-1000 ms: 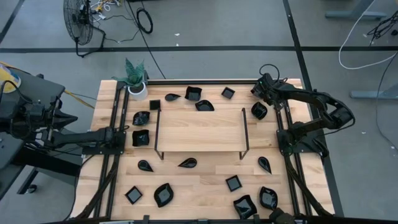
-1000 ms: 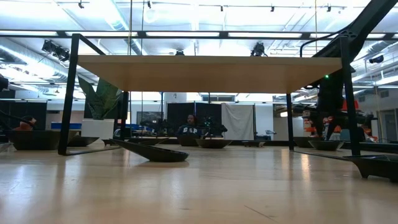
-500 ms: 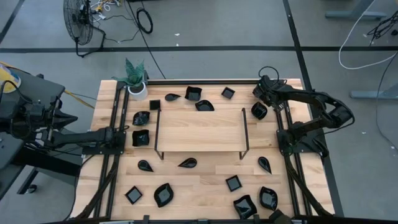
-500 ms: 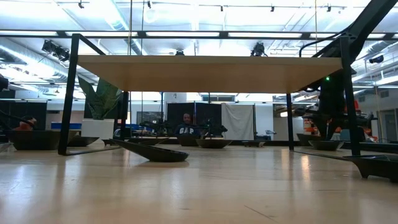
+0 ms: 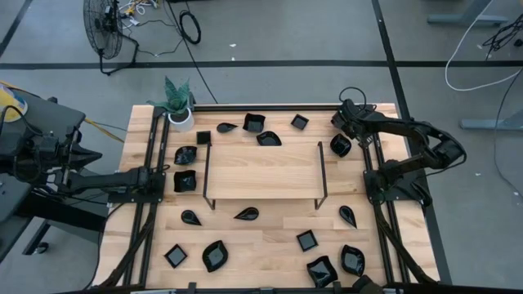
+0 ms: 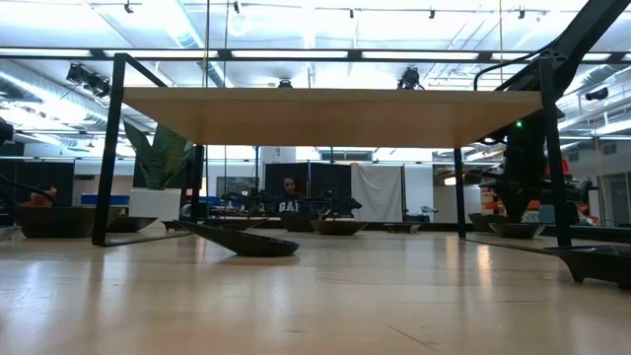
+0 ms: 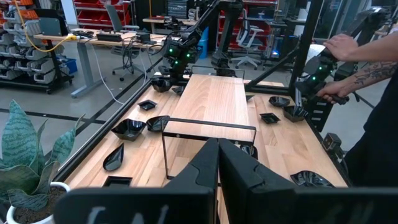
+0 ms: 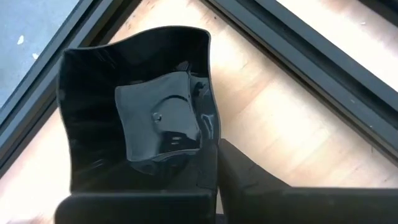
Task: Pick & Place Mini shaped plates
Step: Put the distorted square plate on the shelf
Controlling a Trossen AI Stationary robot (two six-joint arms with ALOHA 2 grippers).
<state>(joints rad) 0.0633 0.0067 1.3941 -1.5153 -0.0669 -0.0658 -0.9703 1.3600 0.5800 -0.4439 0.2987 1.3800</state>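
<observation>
The right gripper (image 8: 217, 155) pinches one edge of a square plate (image 8: 140, 112), so lifting may tilt or drop it. The left gripper (image 7: 217, 168), pressed together, waits apart.

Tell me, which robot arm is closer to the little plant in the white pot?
Left. The left end effector sits off to the left of the plant; the right end effector is across the table, shut on a wavy plate.

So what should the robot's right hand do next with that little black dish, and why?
Probably lift it gently straight up. The right gripper looks shut on the rim of the wavy square dish, which still seems to sit on the table at the far right corner, beside the black rail.
</observation>
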